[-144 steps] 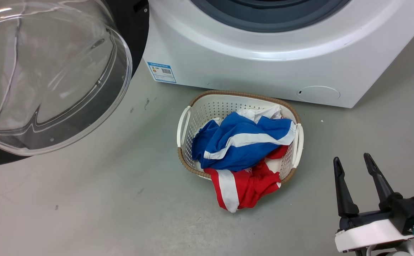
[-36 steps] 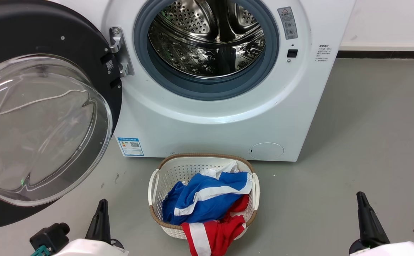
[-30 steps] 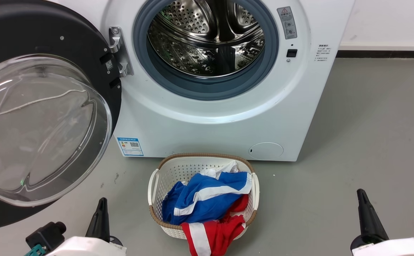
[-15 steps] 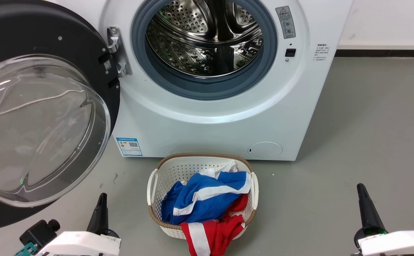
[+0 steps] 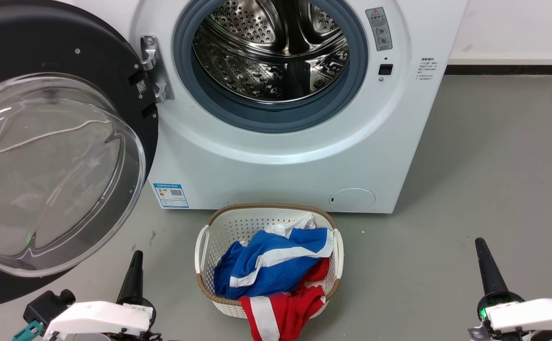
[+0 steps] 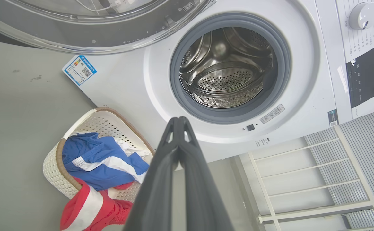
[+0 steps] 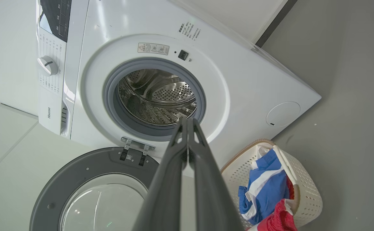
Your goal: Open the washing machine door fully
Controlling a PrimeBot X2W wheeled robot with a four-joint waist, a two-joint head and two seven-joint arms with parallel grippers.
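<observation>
Left gripper (image 6: pixel 178 120): fingers pressed together at the tips, holding nothing, pointing toward the washing machine (image 5: pixel 280 156) from well in front of its left side. Right gripper (image 7: pixel 188 121): likewise closed and empty, well in front of the machine's right side. Neither touches anything. The washing machine door (image 5: pixel 53 161) hangs on its metal hinge (image 5: pixel 155 68) at the left edge of the machine's opening and is swung wide out to the left, its glass bowl facing forward and the steel drum (image 5: pixel 276 52) fully exposed. Judgement: the door appears at or close to its full swing, so little or nothing of the task remains; whether it has reached its stop cannot be told. A white laundry basket (image 5: pixel 271 206) with blue and red clothes (image 5: pixel 276 270) stands on the grey floor (image 5: pixel 470 166) just in front of the machine's lower panel. Hazards noted: the left gripper sits near the door's lower rim, on the side away from the machine, so lifting that arm straight up could strike the bulging glass or knock the door back toward the opening. If a further push is attempted, closed fingertips could slide on the glossy rim. A straight advance toward the machine by either gripper would clear the basket.
</observation>
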